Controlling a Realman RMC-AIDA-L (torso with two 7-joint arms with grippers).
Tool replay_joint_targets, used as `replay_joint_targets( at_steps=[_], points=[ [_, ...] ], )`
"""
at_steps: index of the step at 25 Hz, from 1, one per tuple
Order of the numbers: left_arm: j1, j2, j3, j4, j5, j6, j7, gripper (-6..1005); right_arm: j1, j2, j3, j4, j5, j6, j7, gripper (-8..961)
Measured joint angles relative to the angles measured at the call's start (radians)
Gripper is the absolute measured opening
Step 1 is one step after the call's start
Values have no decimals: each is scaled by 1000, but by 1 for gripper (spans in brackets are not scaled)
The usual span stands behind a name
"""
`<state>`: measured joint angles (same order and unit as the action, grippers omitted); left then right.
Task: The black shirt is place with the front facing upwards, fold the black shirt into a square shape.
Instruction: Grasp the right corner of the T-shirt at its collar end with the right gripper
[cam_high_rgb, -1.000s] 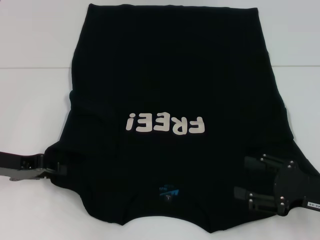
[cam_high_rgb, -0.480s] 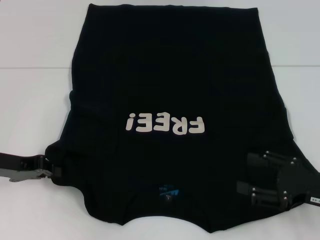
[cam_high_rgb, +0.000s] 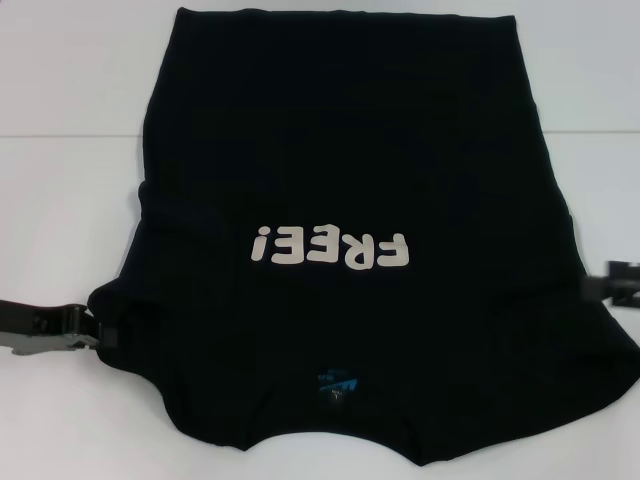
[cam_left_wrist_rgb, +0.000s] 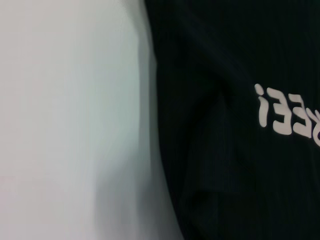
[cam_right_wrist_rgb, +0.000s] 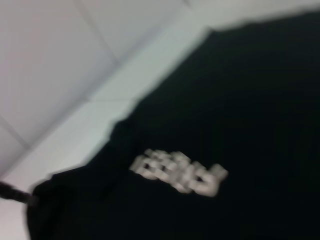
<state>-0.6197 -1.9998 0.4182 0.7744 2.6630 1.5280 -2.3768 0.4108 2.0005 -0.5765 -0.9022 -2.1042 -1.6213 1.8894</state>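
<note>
The black shirt (cam_high_rgb: 350, 170) lies spread flat on the white table (cam_high_rgb: 60, 200), front up. Its cream "FREE!" lettering (cam_high_rgb: 331, 248) reads upside down from the head view, and the blue neck label (cam_high_rgb: 337, 383) is near the front edge. My left gripper (cam_high_rgb: 105, 330) rests at the shirt's left sleeve edge, low on the table. My right gripper (cam_high_rgb: 612, 280) shows only as a tip at the right border, beside the shirt's right sleeve. The left wrist view shows the shirt (cam_left_wrist_rgb: 225, 150) and part of its lettering (cam_left_wrist_rgb: 285, 112). The right wrist view, blurred, shows the shirt (cam_right_wrist_rgb: 240, 100).
Bare white table (cam_left_wrist_rgb: 65, 120) runs along both sides of the shirt. A seam line (cam_high_rgb: 70, 135) crosses the table at the back. The left arm (cam_right_wrist_rgb: 12, 192) appears far off in the right wrist view.
My right gripper has left the shirt's lower right part and pulled away to the right edge of the view. The left gripper has shifted slightly. The shirt lies as before.
</note>
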Motion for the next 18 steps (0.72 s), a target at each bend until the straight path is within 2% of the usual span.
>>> replay_joint_targets(
  at_steps=[3,6,12,18],
  points=[
    [1,3,-4,14,-2,3,11,34,46,-49,8,-64,-145,-35,281,811],
    [0,4,-7,23,-3,4,31,36,110,-71,30,-110,-312,-99,463,810],
    [-5,4,-2,25,-5,8,55,39,196,-63,42,-180,-581,-146,572,808],
    [-3,4,-5,25,-15,18,61,42,204,-52,18,-122,-624,-102,561,806]
  ],
)
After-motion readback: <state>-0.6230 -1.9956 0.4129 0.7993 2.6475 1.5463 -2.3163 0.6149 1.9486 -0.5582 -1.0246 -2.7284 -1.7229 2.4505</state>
